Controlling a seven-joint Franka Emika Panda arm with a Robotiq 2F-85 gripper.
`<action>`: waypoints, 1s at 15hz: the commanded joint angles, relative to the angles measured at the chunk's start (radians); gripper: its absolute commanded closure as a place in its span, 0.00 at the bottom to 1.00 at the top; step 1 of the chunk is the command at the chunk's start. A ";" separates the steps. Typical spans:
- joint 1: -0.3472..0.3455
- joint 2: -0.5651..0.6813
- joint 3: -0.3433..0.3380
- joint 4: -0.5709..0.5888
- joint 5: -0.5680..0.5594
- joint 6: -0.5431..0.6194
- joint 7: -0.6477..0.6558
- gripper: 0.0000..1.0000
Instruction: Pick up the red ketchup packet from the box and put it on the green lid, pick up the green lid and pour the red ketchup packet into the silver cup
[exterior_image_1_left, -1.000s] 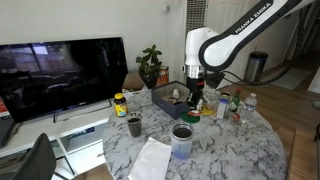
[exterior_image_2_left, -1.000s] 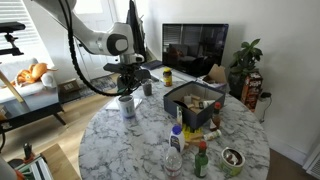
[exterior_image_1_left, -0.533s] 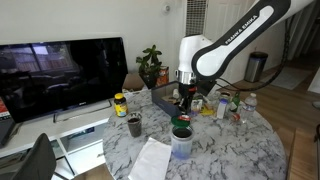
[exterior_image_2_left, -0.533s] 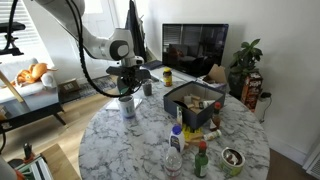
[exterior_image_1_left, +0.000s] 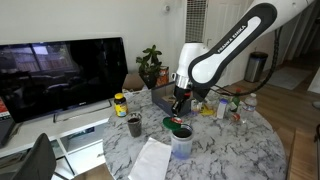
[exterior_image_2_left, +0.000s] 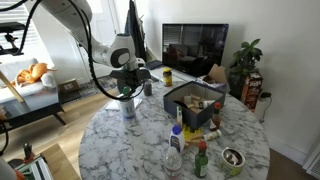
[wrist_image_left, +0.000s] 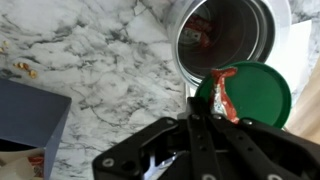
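My gripper (wrist_image_left: 203, 122) is shut on the rim of the green lid (wrist_image_left: 258, 92) and holds it next to the silver cup (wrist_image_left: 225, 35). The lid hangs just above the cup's near rim. The red ketchup packet (wrist_image_left: 222, 92) lies on the lid by my fingertips, pointing toward the cup's mouth. In both exterior views my gripper (exterior_image_1_left: 180, 106) (exterior_image_2_left: 125, 90) hangs over the silver cup (exterior_image_1_left: 182, 141) (exterior_image_2_left: 127, 106), with the green lid (exterior_image_1_left: 178, 123) just above it. The slate-blue box (exterior_image_1_left: 163, 97) (exterior_image_2_left: 196, 98) (wrist_image_left: 28, 112) stands beside it, holding several items.
A small dark cup (exterior_image_1_left: 134, 125), a yellow-lidded jar (exterior_image_1_left: 120, 104) and a white cloth (exterior_image_1_left: 150, 160) sit on the round marble table (exterior_image_1_left: 215, 145). Bottles (exterior_image_2_left: 175, 146) and a small bowl (exterior_image_2_left: 232, 158) stand near the table's edge. A television (exterior_image_1_left: 60, 75) and a plant (exterior_image_1_left: 150, 65) stand behind.
My gripper has carried the green lid with the packet away from the box to just over the silver cup, and has dropped lower.
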 joint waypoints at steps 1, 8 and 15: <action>-0.065 0.002 0.073 -0.037 0.102 0.071 -0.125 1.00; -0.169 -0.005 0.179 -0.075 0.287 0.105 -0.297 1.00; -0.268 -0.007 0.284 -0.097 0.522 0.108 -0.513 1.00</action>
